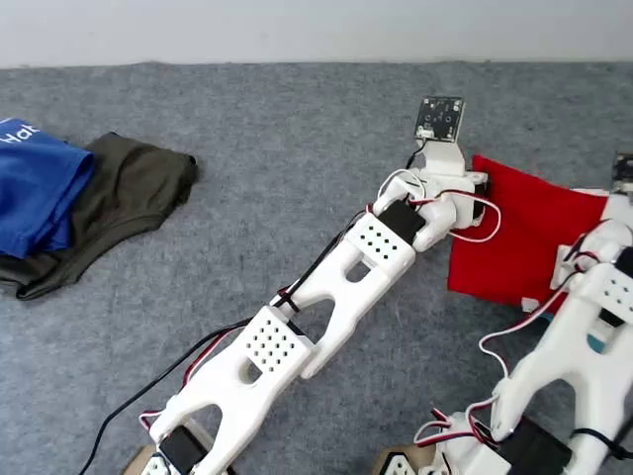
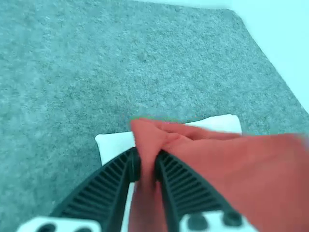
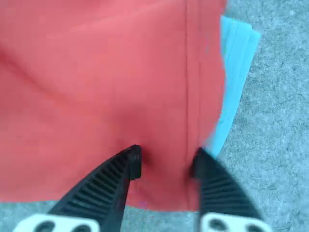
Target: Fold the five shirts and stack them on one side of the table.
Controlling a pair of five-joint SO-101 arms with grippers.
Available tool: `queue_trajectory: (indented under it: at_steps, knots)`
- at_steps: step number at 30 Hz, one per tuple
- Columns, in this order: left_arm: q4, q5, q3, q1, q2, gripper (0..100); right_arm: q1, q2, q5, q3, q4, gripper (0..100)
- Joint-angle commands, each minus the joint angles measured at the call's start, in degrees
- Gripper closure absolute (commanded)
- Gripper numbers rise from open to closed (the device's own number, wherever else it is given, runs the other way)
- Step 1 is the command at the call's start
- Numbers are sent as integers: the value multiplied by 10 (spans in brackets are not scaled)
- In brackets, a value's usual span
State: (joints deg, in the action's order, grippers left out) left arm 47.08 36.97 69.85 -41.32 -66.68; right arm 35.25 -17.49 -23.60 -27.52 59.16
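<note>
At three o'clock on the table [image 1: 297,148] lay the red shirt [image 1: 519,242]; my left gripper [image 2: 147,166] was pinched tight on its nine o'clock edge, while my right gripper [image 3: 166,162] hovered at its four o'clock side, jaws apart, holding nothing.

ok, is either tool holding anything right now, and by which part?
Left tool pinches the red shirt by a bunched-up corner. Right tool is open over the same shirt, gripping nothing.
</note>
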Motion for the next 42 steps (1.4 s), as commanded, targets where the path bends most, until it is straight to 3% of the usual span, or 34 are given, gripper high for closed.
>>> queue_trajectory:
  at_steps: [1,10,15,18,21,24,29,33,36,39,42]
  knots:
    - [64,10,69,9,19,897,7,-32,-50,0,-12,588]
    - [237,-65,238,70,19,855,22,-34,-44,65,16,698]
    - [345,-176,262,149,48,912,19,-31,54,165,73,998]
    - [385,-258,261,229,62,976,18,-25,98,187,73,924]
    - [441,-321,262,316,70,986,-7,-23,120,190,75,963]
    - [541,-328,260,407,93,969,-51,-32,126,192,95,987]
    - [539,-225,185,594,158,840,-153,-34,126,190,102,972]
    - [539,-227,44,713,267,791,-212,-32,126,189,101,972]
    - [533,-233,-116,765,358,758,-238,-31,126,189,100,972]
    - [466,-230,-276,782,386,757,-255,-12,126,190,90,972]
    - [411,-211,-349,809,387,758,-271,11,126,192,80,972]
